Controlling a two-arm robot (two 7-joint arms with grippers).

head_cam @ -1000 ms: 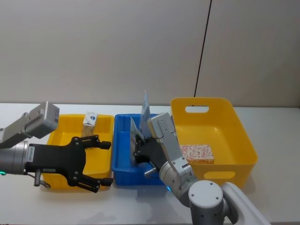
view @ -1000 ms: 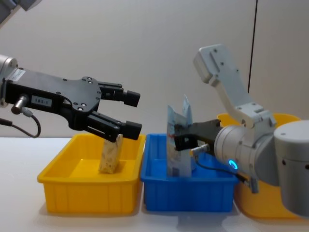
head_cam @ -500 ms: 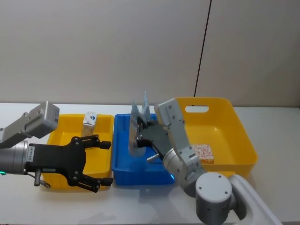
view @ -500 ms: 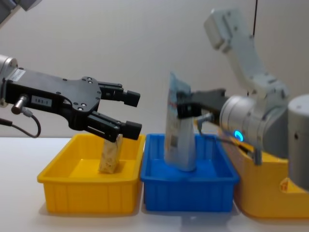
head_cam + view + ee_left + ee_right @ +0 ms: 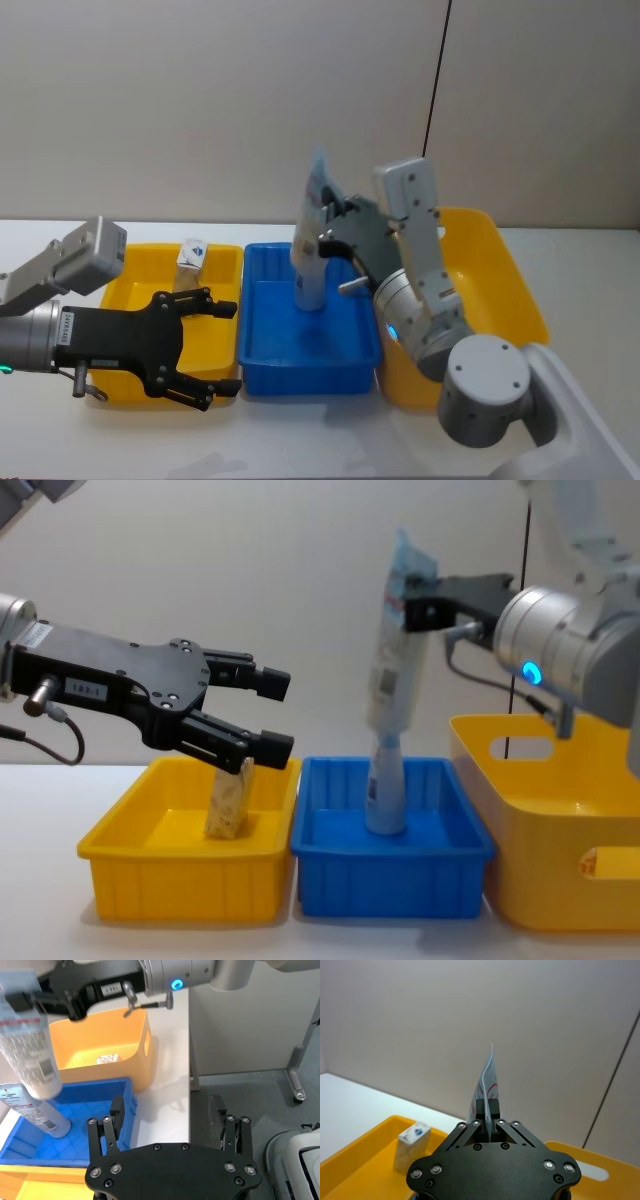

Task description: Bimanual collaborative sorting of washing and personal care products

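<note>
The right gripper (image 5: 415, 598) was clenched on the crimped end of a pale blue tube (image 5: 393, 670), holding it upright in the air above the blue bin (image 5: 395, 885) — just over a second tube (image 5: 385, 785) that stood cap-down inside it. The left gripper (image 5: 268, 712) hung released over the small yellow bin (image 5: 180, 885), where a tan patterned carton (image 5: 229, 800) stood. The white carton with red pattern (image 5: 107, 1059) lay in the large yellow bin (image 5: 560, 810) — all on the white counter (image 5: 590, 255).

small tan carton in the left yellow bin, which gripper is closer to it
Left. The left gripper hangs open just above the small tan carton in the left yellow bin. The right gripper is off over the blue bin, gripping the pale blue tube.
</note>
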